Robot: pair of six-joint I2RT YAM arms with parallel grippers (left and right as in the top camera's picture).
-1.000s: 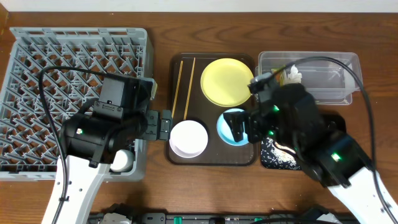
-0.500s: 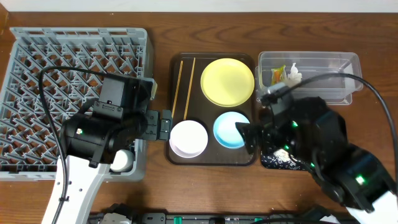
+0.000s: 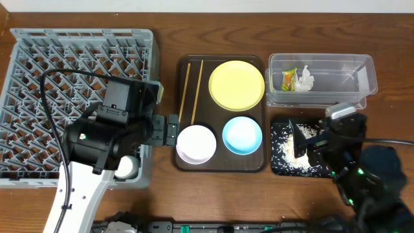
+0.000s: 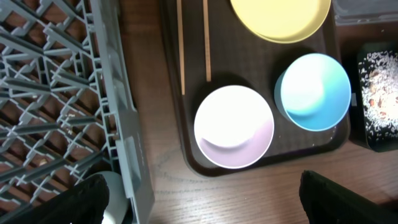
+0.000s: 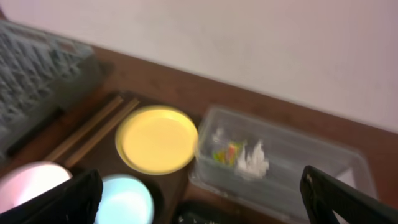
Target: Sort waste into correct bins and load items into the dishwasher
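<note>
With the waste apparently binned, dish loading comes next. The left end effector, spread wide and empty, has the white bowl just ahead and must close on its rim. The right end effector likewise gapes empty.

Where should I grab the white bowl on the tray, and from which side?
Pinch the white bowl by its rim, coming straight down, one finger inside and one outside. It sits upright and open-topped. Probably take the left rim: the blue bowl stands close on its right and the chopsticks end just behind it.
</note>
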